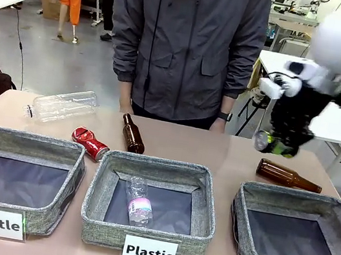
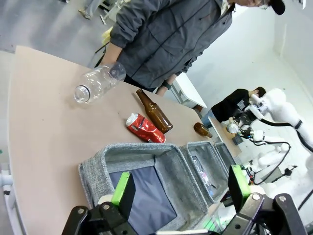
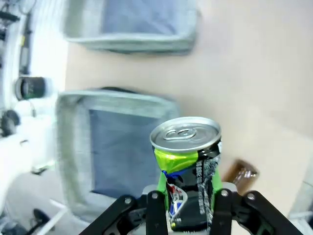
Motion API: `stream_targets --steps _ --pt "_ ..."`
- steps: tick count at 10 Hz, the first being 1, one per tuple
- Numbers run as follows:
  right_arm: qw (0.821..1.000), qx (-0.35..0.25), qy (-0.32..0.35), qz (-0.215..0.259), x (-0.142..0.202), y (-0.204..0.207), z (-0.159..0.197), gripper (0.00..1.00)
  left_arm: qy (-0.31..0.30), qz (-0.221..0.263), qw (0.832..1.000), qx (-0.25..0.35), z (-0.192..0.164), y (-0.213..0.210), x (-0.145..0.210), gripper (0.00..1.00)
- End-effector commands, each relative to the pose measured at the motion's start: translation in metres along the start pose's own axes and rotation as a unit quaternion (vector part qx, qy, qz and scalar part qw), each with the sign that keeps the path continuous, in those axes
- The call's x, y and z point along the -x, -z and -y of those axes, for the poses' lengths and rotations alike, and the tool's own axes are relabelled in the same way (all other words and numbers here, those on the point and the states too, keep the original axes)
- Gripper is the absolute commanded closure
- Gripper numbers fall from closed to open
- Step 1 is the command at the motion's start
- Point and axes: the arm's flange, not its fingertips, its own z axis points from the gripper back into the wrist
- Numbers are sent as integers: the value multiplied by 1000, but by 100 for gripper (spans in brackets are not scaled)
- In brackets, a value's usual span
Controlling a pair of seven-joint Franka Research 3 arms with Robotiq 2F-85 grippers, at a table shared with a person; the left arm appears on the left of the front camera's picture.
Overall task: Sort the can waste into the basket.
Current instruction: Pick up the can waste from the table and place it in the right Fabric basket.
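Right gripper (image 1: 278, 140) grips the dark crushed can (image 3: 188, 161) above the bench (image 1: 231, 154); the "Can" basket (image 1: 303, 197) lies below it, slightly aside; left gripper (image 2: 182, 188) gapes wide, empty.

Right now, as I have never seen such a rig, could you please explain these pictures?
Two robot arms share a table with a person standing opposite. The front picture comes from a fixed camera between the arms; the other two come from a camera on each wrist, looking along that gripper's fingers. The right gripper is shut on a dark can, held up in the air. The left gripper is open, holding nothing, on the robot's side of the Bottle bin. On the table lie a red can, a brown bottle beside it, a second brown bottle at the right and a clear bottle. Nearer the robot stand the Plastic bin, with a plastic bottle inside, and the Can bin.
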Motion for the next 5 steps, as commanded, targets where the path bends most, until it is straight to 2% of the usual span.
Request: stream_targets --steps 1,3,5 --pt "999 26 24 0 27 -10 -59 100 9 11 1000 7 1 1 0 0" --pt "999 35 14 -27 63 -3 -108 100 9 11 1000 7 1 1 0 0" --pt "999 5 25 -22 82 27 -121 100 9 11 1000 7 1 1 0 0"
